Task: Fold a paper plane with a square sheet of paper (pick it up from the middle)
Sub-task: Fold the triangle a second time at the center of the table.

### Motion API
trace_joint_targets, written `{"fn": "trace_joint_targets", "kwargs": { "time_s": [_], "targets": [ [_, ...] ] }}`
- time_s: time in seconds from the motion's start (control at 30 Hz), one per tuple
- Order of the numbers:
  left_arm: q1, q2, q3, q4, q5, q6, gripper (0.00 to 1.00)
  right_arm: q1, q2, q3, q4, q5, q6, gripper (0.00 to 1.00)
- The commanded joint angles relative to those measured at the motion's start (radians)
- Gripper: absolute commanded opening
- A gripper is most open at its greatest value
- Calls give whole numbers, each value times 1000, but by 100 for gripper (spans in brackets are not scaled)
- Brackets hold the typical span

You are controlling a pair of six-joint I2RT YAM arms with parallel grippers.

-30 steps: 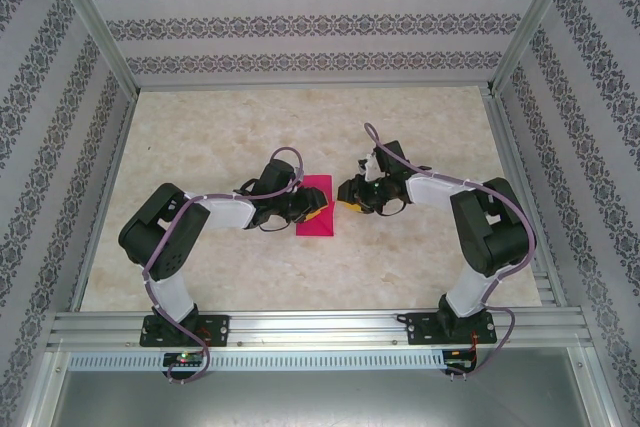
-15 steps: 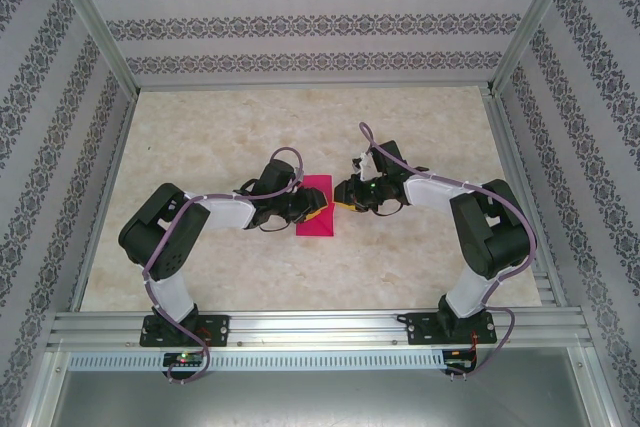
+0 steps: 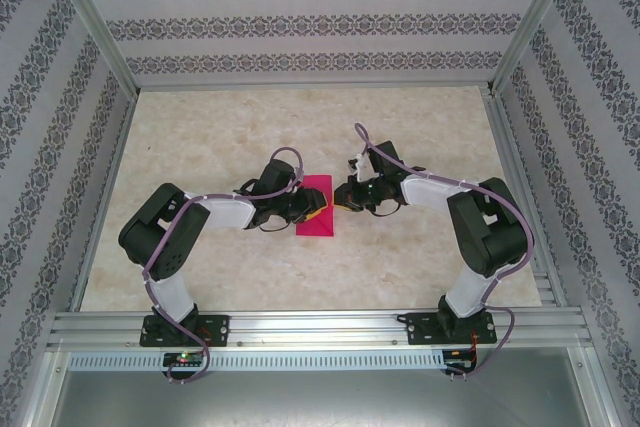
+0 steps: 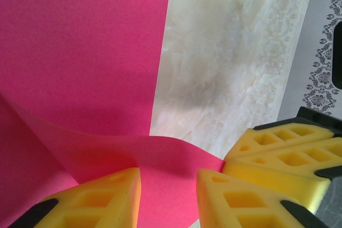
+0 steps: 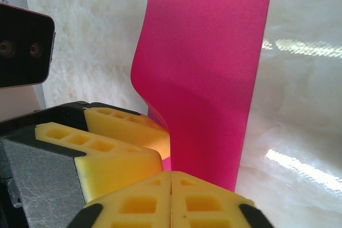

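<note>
**Both grippers on the pink paper, mid-table**

From my remote seat, the marble table is the big thing here. The pink paper lies in the middle of it as a tall strip, with a flap across its middle raised off the surface. My left gripper sits on the paper's left side, jaws apart with the raised flap running between them. My right gripper has its jaws pressed together at the paper's right edge. I can't tell if it's actually caught the sheet.
</note>
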Motion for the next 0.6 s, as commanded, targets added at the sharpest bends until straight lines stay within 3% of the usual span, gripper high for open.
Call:
{"fn": "trace_joint_targets", "kwargs": {
  "time_s": [0.0,0.37,0.57],
  "targets": [
    [9,-37,-12,-3,-4,0,34,12,14,35,-9,5,-43,2],
    [53,-270,-89,-328,-195,133,35,93,-17,55,-20,-40,-153,0],
    [68,-302,-82,-450,-287,164,34,153,4,80,-38,-40,-202,0]
  ]
}}
